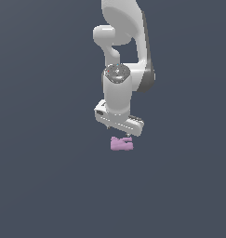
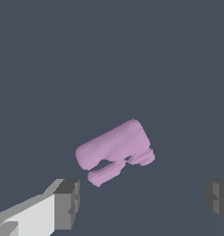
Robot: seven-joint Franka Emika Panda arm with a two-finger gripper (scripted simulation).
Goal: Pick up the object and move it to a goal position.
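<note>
Hovering just above the pink lump [image 1: 121, 143], the claw [image 1: 119, 131] has its two fingers [image 2: 67, 204] wide apart and holds nothing. This looks like the reaching step. Next it likely must drop lower, then squeeze. The lump sits on a plain dark gray floor [image 1: 44, 186]; no goal mark shows.

exterior view: set off the arm [image 1: 126, 56], well back, facing it from above and looking down; the arm fills the upper middle, plain dark ground everywhere else.
wrist view: rides on the wrist, looks down past the fingers [image 2: 67, 203] onto the dark surface, very near; both finger pads sit at the frame's lower corners, wide apart.
shared: the object [image 1: 122, 143] [image 2: 115, 150] and the gripper [image 1: 119, 131]; the exterior view shows them small, the wrist view large.
</note>
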